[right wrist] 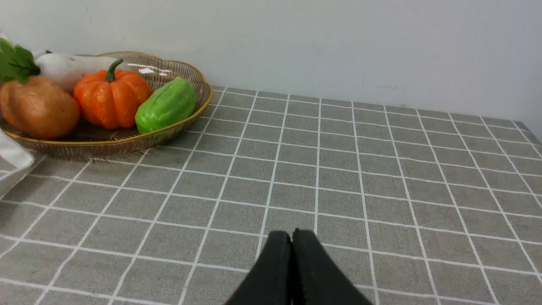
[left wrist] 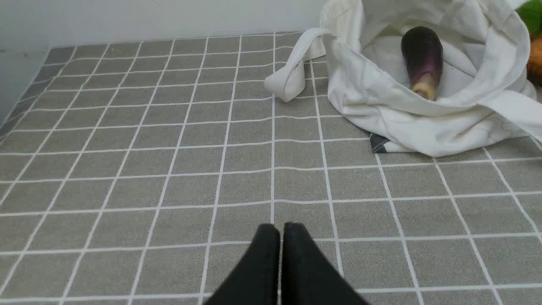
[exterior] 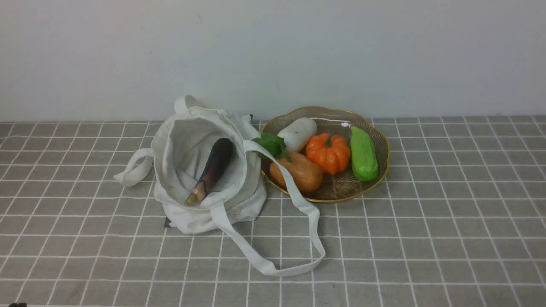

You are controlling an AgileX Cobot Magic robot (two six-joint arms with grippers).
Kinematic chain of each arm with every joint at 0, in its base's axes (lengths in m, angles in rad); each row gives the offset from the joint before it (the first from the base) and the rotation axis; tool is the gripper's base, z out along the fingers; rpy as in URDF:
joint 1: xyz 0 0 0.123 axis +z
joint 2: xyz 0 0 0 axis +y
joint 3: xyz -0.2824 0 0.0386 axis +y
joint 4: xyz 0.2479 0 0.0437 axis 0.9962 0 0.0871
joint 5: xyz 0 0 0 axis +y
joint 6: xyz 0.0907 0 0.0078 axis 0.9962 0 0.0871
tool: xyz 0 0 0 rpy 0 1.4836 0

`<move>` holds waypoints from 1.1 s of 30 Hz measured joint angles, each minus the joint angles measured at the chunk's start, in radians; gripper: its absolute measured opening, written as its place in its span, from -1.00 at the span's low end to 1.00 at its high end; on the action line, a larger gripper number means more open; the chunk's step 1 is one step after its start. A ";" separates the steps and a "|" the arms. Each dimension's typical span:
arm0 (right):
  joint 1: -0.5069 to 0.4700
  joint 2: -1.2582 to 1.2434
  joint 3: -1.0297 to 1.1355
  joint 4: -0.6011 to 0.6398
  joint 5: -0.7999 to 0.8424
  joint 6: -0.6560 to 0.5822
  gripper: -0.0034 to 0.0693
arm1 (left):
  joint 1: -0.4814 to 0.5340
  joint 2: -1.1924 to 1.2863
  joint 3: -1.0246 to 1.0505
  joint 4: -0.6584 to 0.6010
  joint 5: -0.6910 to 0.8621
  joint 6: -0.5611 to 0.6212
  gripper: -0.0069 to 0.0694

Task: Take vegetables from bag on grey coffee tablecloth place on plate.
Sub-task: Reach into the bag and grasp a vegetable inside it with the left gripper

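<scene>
You have the eggplant (exterior: 211, 169) lying slanted in the open mouth of the bag (exterior: 192, 215). Its pale stem end points toward the worktop's near edge and its dark end sits deeper in the bag, toward the far edge. The bag is slumped on the tablecloth (exterior: 426, 221), left of the middle and closer to the far edge than the near one. One short strap (exterior: 130, 170) loops out toward the left edge. The long strap (exterior: 300, 202) crosses the near-left rim of the plate (exterior: 381, 138) and trails toward the near edge.

The plate sits just beside the bag on its right, near the far edge. On it you have a white radish (exterior: 297, 133), a pumpkin (exterior: 327, 152), a green gourd (exterior: 363, 154) and a potato (exterior: 298, 171), with a leaf (exterior: 270, 144) on the bag side.

Your left tool (left wrist: 281, 231) has its fingers pressed together with nothing between them. It is above the tablecloth, well apart from the bag. Your right tool (right wrist: 291, 237) is closed the same way and also empty, above the tablecloth and well apart from the plate.
</scene>
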State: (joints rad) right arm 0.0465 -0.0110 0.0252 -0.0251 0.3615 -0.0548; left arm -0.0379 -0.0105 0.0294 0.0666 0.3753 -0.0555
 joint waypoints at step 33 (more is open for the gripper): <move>0.000 0.000 0.000 0.000 0.000 0.021 -0.95 | 0.000 0.000 0.000 0.000 0.000 0.002 -0.83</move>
State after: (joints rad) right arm 0.0465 -0.0110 0.0252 -0.0251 0.3615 -0.0338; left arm -0.0379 -0.0105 0.0294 0.0666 0.3753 -0.0536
